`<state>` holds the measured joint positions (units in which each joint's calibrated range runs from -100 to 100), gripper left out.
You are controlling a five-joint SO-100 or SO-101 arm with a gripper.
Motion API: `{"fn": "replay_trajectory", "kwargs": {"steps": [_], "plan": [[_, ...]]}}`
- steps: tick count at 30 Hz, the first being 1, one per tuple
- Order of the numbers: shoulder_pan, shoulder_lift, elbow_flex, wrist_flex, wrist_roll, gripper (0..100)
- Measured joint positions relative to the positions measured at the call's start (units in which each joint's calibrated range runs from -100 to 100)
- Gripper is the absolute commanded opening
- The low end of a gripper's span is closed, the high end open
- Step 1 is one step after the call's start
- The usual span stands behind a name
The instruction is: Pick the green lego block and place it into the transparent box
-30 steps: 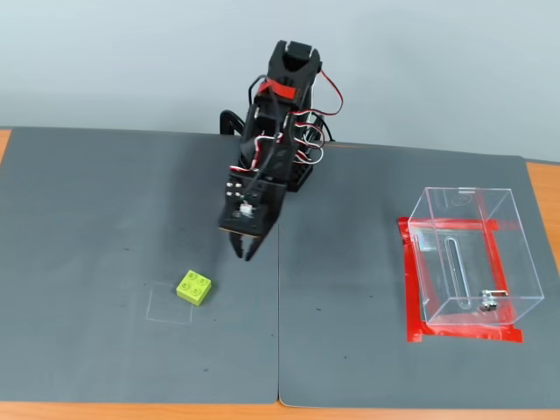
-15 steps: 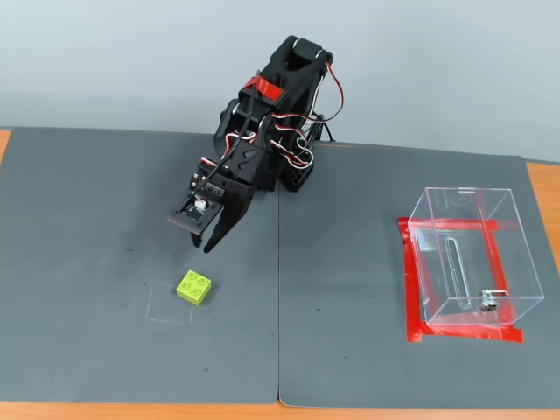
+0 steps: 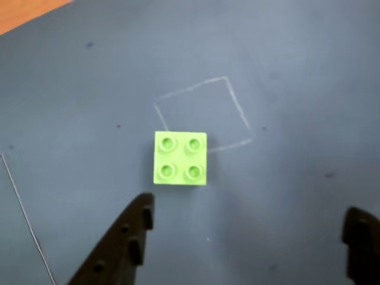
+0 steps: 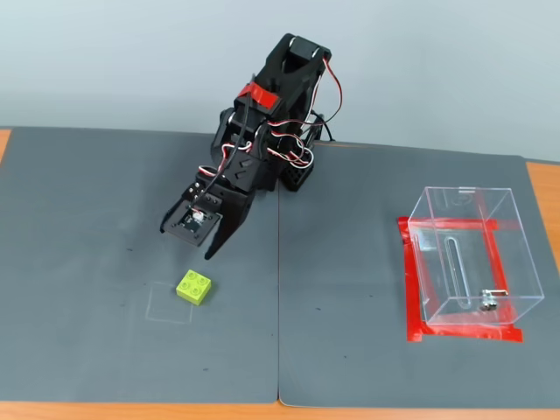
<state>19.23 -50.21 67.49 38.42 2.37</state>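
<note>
No readable txt, labels or nos. anywhere (both views checked).

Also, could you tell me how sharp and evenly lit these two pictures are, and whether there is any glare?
Wrist view: soft overall, the gripper fingers dark and blurred at the bottom edge, the green block readable with a faint shadow beside it. Fixed view: sharp, evenly lit, with pale reflections on the clear box walls and only soft shadows on the grey mat.
</note>
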Motion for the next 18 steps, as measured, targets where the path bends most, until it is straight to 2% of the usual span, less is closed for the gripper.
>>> {"fn": "replay_trajectory", "kwargs": {"steps": [18], "plan": [[-0.37, 11.21, -0.18, -10.49, -0.1, 37]]}}
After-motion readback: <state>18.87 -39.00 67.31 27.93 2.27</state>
